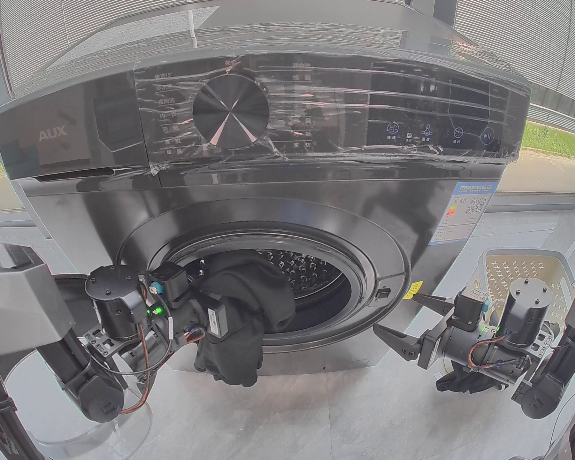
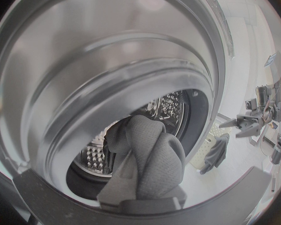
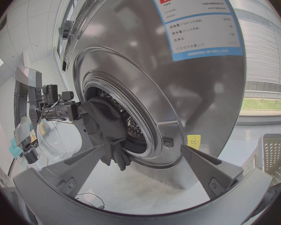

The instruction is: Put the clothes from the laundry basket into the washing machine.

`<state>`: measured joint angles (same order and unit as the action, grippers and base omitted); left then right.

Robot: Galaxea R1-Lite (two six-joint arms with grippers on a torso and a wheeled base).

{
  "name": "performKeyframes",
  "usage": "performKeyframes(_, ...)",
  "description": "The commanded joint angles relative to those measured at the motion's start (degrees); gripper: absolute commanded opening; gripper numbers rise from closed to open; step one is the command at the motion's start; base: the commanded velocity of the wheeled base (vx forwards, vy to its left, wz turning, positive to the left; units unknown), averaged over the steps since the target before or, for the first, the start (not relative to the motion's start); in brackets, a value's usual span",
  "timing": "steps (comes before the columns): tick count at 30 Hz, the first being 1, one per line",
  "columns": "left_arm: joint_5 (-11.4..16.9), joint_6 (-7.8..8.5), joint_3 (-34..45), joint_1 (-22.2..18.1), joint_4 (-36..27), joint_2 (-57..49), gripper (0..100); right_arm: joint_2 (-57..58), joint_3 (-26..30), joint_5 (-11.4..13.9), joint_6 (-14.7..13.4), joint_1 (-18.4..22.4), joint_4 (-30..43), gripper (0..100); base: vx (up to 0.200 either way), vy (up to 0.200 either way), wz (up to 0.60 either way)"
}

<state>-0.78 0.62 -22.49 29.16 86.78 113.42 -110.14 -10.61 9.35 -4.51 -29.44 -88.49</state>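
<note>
Gripping a black garment [image 1: 243, 314] with the left jaws, closed on the cloth and mostly buried under its folds. Held right at the open round port of the washing machine [image 1: 313, 186].

Just ahead of the left jaws, bunched over the port's lower rim: the upper part of the black garment [image 2: 153, 160]. Beyond that, the perforated steel drum [image 1: 306, 269]. Below the left jaws, outside the port: the rest of the black garment [image 3: 104, 125], hanging down the machine's front toward the pale floor [image 1: 338, 410]. Impossible to tell whether touching it. Beside the left jaws, on the side away from the port: the clear round door [image 3: 53, 138], swung wide.

Spread wide open and holding nothing with the right jaws, well apart from the port and aimed at the lower front of the machine. Behind the right jaws: a white perforated laundry basket [image 1: 524, 266] on the floor, just beside the machine's corner. Below the right jaws, draped over the basket's rim: a second dark garment [image 2: 217, 153], apart from the jaws.

Ahead of the right jaws, on the machine's front: a small yellow sticker [image 1: 413, 289] near the door latch [image 1: 383, 293]. Higher up, a blue-bordered label [image 1: 469, 209]. High above both pairs of jaws: the dark control panel with a round dial [image 1: 230, 111], covered in wrinkled clear film.
</note>
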Motion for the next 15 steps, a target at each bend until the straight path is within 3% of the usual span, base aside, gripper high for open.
performKeyframes(1,-0.5,-0.45,-6.0,2.4,0.0,5.0,0,0.3,0.8,0.2,-0.1,-1.1,0.0,100,0.0,0.0,0.0)
performKeyframes(5,-0.7,-0.97,-7.1,3.5,0.0,9.1,0,0.1,0.8,0.2,-0.1,-1.5,0.0,100,0.0,0.0,0.0)
performKeyframes(7,-0.5,-2.64,-8.7,3.9,0.0,13.2,0,0.1,0.9,0.1,-0.1,-2.3,-0.1,100,0.0,0.0,0.0)
performKeyframes(10,-0.8,-6.42,-12.9,5.1,0.1,16.6,0,0.2,1.0,0.1,-0.1,-2.8,-0.1,100,0.0,0.0,0.0)
performKeyframes(11,-0.9,-6.6,-13.2,5.2,0.1,16.7,0,0.2,1.0,0.1,-0.2,-2.9,0.0,100,0.0,0.0,0.0)
performKeyframes(12,-1.1,-8.27,-15.0,5.5,0.1,17.9,0,0.2,1.0,0.1,-0.2,-2.8,-0.1,100,0.0,0.0,0.0)
performKeyframes(15,-2.7,-9.24,-20.1,5.6,0.1,21.6,0,0.0,0.9,0.1,-0.1,-2.9,0.0,100,0.0,0.0,0.0)
